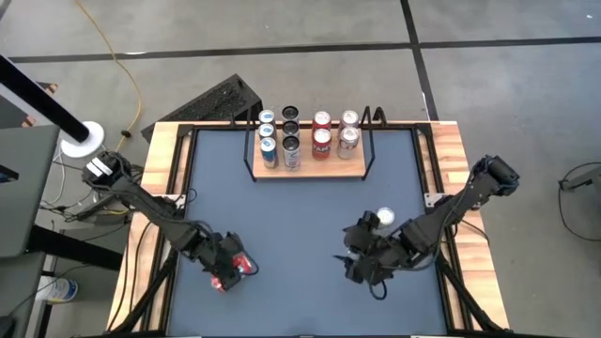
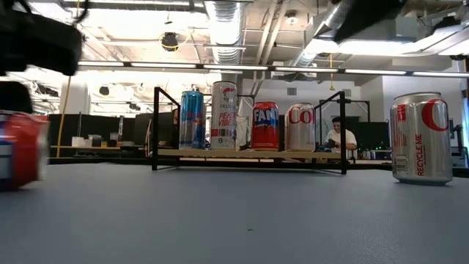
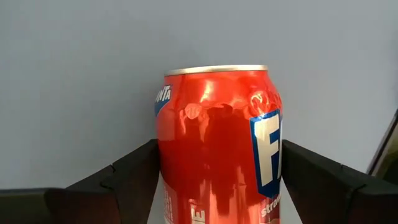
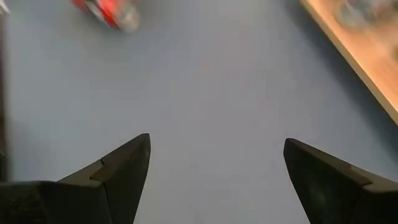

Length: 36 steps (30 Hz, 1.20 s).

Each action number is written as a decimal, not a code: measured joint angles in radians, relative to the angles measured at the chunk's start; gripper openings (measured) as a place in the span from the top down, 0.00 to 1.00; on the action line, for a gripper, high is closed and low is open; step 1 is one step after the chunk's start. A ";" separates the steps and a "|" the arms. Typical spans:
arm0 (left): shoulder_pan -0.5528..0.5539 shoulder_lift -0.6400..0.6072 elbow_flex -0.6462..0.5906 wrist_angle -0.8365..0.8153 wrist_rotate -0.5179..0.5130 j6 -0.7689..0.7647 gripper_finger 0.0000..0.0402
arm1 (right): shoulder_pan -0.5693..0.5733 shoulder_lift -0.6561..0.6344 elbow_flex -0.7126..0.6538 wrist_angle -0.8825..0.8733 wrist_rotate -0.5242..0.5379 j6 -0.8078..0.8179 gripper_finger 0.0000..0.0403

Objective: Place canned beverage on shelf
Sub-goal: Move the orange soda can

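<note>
Dark-blue surface [image 1: 300, 235], wood-edged. Left pincer [image 1: 228, 268] grasps red can [image 3: 217, 143] near front-left. Right pincer [image 1: 362, 266] released, empty. Shelf [image 1: 310, 169] at back, cans on it. Room behind: ceiling ducts, seated person [image 2: 338, 136].

A red Fanta can [image 3: 217, 146] lay on its side on the blue tabletop near the front left, between the fingers of the left gripper [image 1: 223, 268]. A silver can with red lettering [image 2: 421, 137] stood upright, free, at the right. The shelf [image 1: 310, 170], a light-wood board with black wire side frames, sat at the far centre, carrying upright cans in rows.
</note>
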 joint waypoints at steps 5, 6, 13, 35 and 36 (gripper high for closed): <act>0.096 0.003 -0.002 0.101 -0.026 0.165 0.32 | 0.020 0.000 -0.105 0.375 0.082 -0.151 0.13; 0.113 0.005 -0.003 0.133 -0.057 0.212 0.32 | 0.021 0.000 -0.136 0.458 0.090 -0.177 0.13; 0.166 0.004 -0.005 0.497 -0.394 0.662 0.31 | 0.012 0.000 -0.345 0.926 0.166 -0.285 0.13; 0.223 0.462 -0.239 1.924 -0.542 1.172 0.30 | -0.241 0.000 -0.364 0.982 0.073 -0.196 0.13; 0.226 0.485 -0.229 1.947 -0.539 1.174 0.30 | -0.252 0.000 -0.364 0.982 0.067 -0.191 0.13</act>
